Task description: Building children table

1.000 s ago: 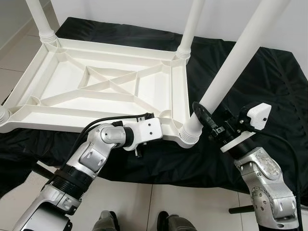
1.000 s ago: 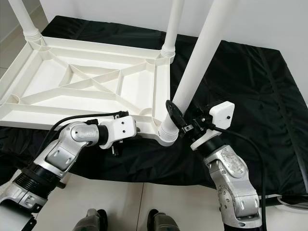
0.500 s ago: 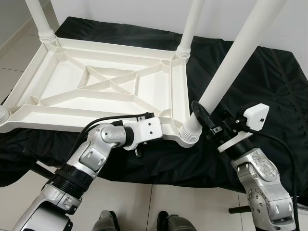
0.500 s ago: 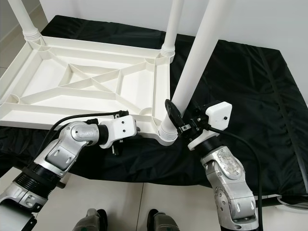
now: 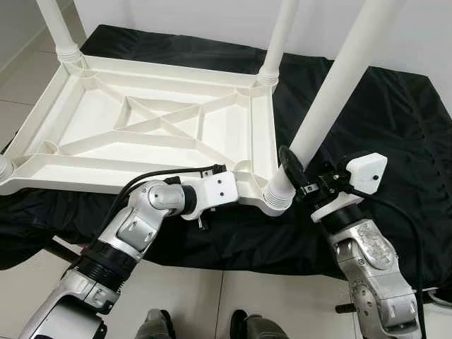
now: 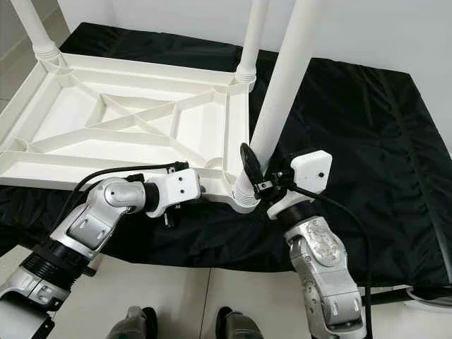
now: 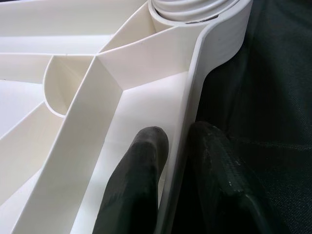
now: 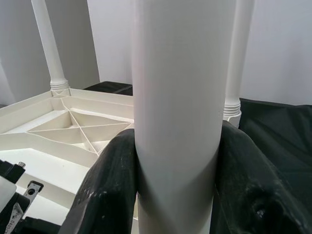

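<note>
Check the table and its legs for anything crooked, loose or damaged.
The near right leg leans away from its corner socket, while the far legs stand straighter. The right claw grips it low down; the left claw pinches the tabletop rim. No damage shows.

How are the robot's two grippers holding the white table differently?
The left gripper pinches the thin rim of the upside-down tabletop, one finger inside and one outside; the right gripper squeezes the round leg. The left gripper lies low along the black cloth; the right grips just above the corner socket. Both are shut on white plastic.
</note>
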Available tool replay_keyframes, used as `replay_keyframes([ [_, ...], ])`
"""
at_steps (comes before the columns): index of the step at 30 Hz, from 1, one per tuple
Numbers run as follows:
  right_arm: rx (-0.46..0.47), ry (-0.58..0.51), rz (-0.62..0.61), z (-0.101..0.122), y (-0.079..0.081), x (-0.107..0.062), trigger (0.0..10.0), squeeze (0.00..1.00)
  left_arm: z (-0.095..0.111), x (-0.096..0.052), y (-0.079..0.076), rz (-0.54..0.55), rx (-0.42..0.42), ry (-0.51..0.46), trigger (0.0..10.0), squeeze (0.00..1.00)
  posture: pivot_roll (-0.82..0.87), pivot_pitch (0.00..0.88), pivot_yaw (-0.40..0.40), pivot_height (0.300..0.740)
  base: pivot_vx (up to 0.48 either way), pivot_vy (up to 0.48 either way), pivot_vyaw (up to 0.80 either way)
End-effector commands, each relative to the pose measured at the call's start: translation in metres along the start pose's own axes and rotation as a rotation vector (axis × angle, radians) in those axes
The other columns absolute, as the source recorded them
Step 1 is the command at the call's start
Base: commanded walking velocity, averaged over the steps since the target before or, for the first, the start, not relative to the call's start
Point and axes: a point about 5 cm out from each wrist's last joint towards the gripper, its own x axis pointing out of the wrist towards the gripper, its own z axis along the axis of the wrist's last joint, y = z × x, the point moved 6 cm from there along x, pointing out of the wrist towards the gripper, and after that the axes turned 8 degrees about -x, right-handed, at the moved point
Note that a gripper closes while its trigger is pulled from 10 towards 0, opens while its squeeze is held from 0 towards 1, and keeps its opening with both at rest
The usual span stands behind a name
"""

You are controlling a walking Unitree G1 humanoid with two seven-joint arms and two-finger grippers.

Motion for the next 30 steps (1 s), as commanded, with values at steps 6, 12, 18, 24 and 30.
replay_keyframes([
  [6,0.014,0.139,-0.047,-0.032,0.005,-0.007,10.0,0.00,0.006,0.000,0.012,0.070,0.023,-0.009,10.0,0.00,-0.07,0.190,-0.045,0.740,0.000,0.000,0.00],
  [12,-0.029,0.157,-0.129,-0.035,-0.004,-0.008,10.0,0.00,0.006,-0.001,0.013,0.070,0.023,-0.008,10.0,0.00,-0.07,0.192,-0.043,0.740,0.000,0.000,0.00],
  [18,-0.069,0.190,-0.217,-0.039,-0.012,-0.008,10.0,0.00,0.006,-0.001,0.013,0.072,0.023,-0.008,10.0,0.00,-0.07,0.193,-0.044,0.740,0.000,0.000,0.00],
  [24,-0.091,0.212,-0.316,-0.041,-0.021,-0.010,10.0,0.00,0.006,-0.002,0.013,0.074,0.024,-0.009,10.0,0.00,-0.07,0.195,-0.045,0.740,0.000,0.000,0.00],
  [30,-0.102,0.236,-0.408,-0.045,-0.029,-0.014,10.0,0.00,0.007,-0.002,0.013,0.076,0.024,-0.009,10.0,0.00,-0.07,0.199,-0.048,0.740,0.000,0.000,0.00],
])
